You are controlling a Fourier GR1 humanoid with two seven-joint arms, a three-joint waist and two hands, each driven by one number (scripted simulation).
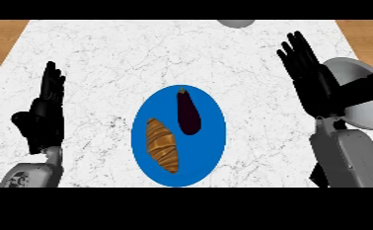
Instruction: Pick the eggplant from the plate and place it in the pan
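A dark purple eggplant (188, 113) lies on a blue plate (211, 140) at the middle of the counter, stem end pointing away from me. A grey pan (351, 72) with a black handle sits at the right edge, partly hidden behind my right hand (313, 83). That hand is raised, open, fingers straight, to the right of the plate and apart from the eggplant. My left hand (45, 110) rests open at the left edge, fingers up, holding nothing.
A brown croissant (163, 145) lies on the same plate, left of the eggplant. A grey rounded object (237, 23) pokes in at the counter's far edge. The white marble counter (109, 56) has wooden floor showing at both far corners.
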